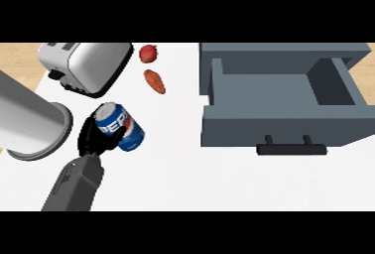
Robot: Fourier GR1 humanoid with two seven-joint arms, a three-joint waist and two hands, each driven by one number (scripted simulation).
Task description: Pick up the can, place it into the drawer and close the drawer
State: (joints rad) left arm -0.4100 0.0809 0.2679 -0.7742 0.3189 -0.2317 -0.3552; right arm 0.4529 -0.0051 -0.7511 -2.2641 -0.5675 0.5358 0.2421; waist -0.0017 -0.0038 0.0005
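The left hand (93, 136) curls round the can (121, 126), dark fingers wrapped across its lower left side, so the hand is closed on it and not spread. The can lies tilted, top toward the upper left, on the white counter (190, 178), well left of the drawer (282, 124). I judge the hold comes from the side because the can's round wall offers the fingers their only purchase; whether the can is lifted or resting on the counter I cannot tell. The right hand is out of view.

The drawer stands pulled open, its box bare inside, which suits a drop from above. Its dark bar handle (290, 148) faces the robot, handy for a push shut afterward.

The can is a smooth blue cylinder with a white and red label and a pale metal top. The drawer is matte grey with flat walls and square corners. A shiny toaster (84, 64) sits at upper left, a big brushed-metal pot (29, 124) beside the hand, and two reddish, lumpy pieces of food (152, 69) lie between toaster and drawer.
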